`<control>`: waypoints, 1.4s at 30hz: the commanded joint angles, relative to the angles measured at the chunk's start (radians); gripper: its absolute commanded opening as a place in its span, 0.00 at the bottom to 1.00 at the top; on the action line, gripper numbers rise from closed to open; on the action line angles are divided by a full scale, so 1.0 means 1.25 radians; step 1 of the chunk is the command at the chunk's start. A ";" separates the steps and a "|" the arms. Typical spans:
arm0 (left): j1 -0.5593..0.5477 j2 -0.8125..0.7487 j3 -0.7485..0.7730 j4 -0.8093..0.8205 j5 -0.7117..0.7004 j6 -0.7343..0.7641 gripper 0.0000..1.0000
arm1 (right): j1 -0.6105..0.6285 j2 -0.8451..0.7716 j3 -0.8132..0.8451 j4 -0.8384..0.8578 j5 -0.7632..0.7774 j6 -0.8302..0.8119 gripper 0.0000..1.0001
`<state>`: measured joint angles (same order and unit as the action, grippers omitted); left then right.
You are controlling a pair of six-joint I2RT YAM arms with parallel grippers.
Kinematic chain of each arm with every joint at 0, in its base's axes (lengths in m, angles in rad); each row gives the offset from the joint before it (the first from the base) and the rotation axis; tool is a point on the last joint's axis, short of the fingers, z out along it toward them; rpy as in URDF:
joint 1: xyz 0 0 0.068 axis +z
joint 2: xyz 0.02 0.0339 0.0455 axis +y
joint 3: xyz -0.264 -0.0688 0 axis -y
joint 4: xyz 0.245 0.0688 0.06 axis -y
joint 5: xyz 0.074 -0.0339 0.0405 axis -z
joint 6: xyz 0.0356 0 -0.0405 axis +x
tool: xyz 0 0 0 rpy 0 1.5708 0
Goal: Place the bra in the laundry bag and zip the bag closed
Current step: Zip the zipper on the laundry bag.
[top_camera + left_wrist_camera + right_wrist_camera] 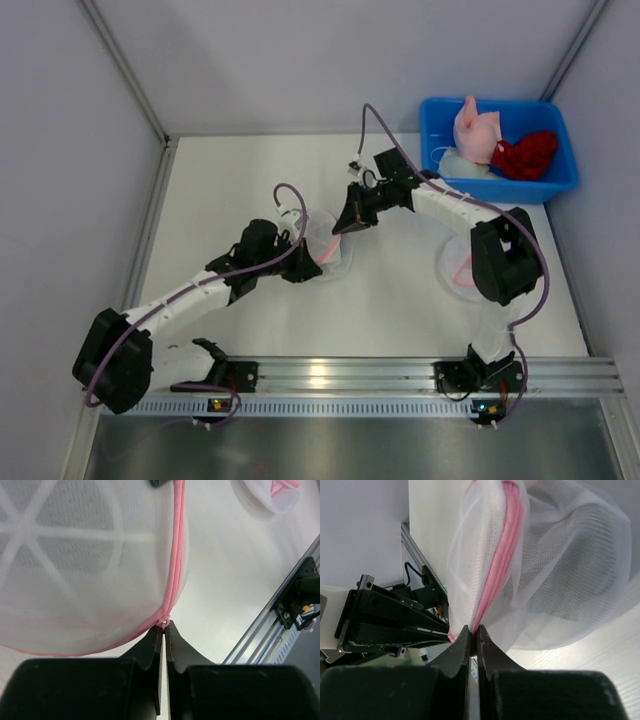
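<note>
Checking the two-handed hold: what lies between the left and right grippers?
The white mesh laundry bag with its pink zipper; left gripper and right gripper each pinch it. The top view shows it.

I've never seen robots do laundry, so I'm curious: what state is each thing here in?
laundry bag: pinched from two sides; zipper looks closed where visible.
left gripper: shut on laundry bag's zipper end.
right gripper: shut on its zipper seam.
blue bin: holds pink garment and red garment.
second bag: lying flat, not held.
</note>
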<state>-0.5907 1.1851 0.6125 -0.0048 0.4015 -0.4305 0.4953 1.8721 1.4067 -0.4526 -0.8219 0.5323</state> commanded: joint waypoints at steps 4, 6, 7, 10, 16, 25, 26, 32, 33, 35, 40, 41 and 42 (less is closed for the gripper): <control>0.020 -0.077 -0.015 -0.116 0.017 0.141 0.00 | -0.037 0.039 0.097 -0.024 0.018 -0.104 0.00; 0.020 -0.089 -0.011 -0.143 0.026 0.190 0.00 | -0.040 0.056 0.130 -0.032 0.027 -0.125 0.00; 0.020 -0.093 -0.011 -0.152 0.026 0.202 0.00 | -0.042 0.062 0.142 -0.034 0.032 -0.133 0.00; 0.021 -0.105 -0.013 -0.165 0.041 0.239 0.00 | -0.042 0.096 0.194 -0.044 0.043 -0.145 0.00; 0.021 -0.076 0.019 -0.162 0.031 0.170 0.00 | -0.038 0.125 0.239 -0.005 0.028 -0.096 0.30; 0.003 -0.003 0.103 -0.064 -0.008 0.052 0.00 | -0.071 0.000 0.171 -0.055 0.054 -0.125 0.91; -0.002 0.002 0.105 -0.054 -0.025 0.044 0.00 | -0.072 -0.013 0.158 -0.062 0.046 -0.126 0.91; -0.046 0.079 0.164 -0.047 -0.122 -0.013 0.00 | -0.049 -0.075 0.042 -0.065 0.005 -0.097 0.90; -0.051 0.090 0.171 -0.045 -0.138 -0.016 0.00 | -0.037 -0.090 0.027 -0.056 0.001 -0.087 0.90; -0.061 0.097 0.186 -0.044 -0.165 -0.025 0.00 | -0.026 -0.104 -0.017 -0.042 -0.011 -0.074 0.89; -0.078 0.111 0.203 -0.040 -0.192 -0.042 0.00 | 0.012 -0.102 -0.060 -0.016 -0.016 -0.053 0.83; -0.080 0.112 0.207 -0.042 -0.192 -0.042 0.00 | 0.018 -0.099 -0.069 -0.010 -0.016 -0.046 0.79; -0.082 0.112 0.207 -0.042 -0.191 -0.042 0.00 | 0.021 -0.091 -0.070 -0.004 -0.016 -0.035 0.77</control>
<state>-0.6846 1.3224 0.8257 -0.1165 0.1944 -0.4561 0.5034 1.7718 1.3205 -0.5152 -0.8185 0.4553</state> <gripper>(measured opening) 0.064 0.794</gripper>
